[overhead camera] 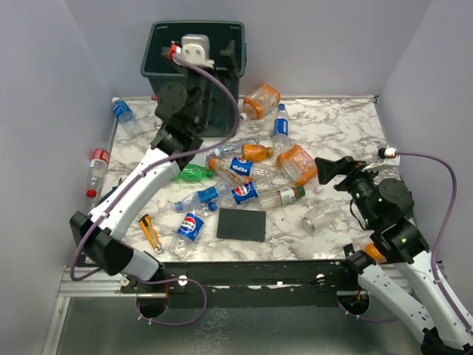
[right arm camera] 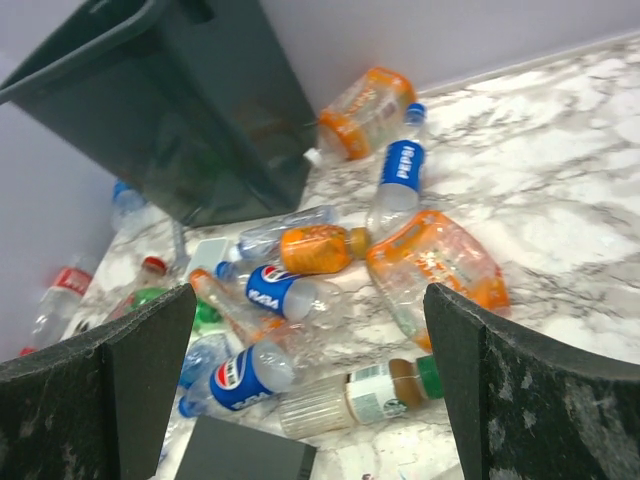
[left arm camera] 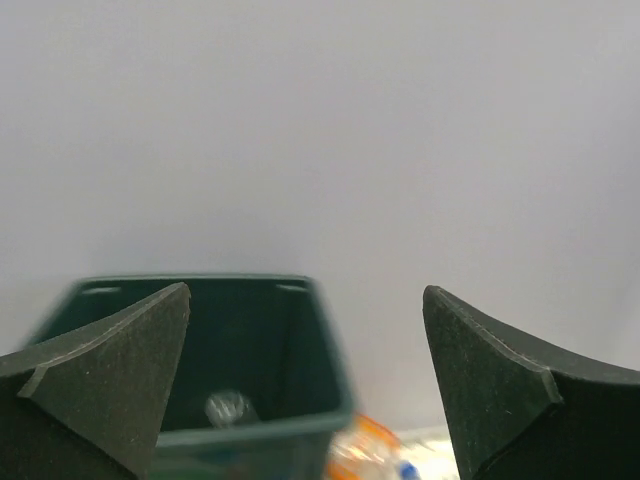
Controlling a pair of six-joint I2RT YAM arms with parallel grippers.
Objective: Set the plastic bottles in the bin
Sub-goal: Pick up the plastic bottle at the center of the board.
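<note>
The left gripper (left arm camera: 306,295) hangs wide open and empty at the top centre of the overhead frame, over the bin (overhead camera: 154,55). In its wrist view the bin's mouth sits at lower left beyond the jaws, with a blurred clear shape (left arm camera: 230,408) inside. The right gripper (overhead camera: 330,171), also spread wide and holding nothing, hovers at centre right. The plastic bottles (overhead camera: 238,171) lie scattered on the marble table (overhead camera: 347,126) just left of it.
</note>
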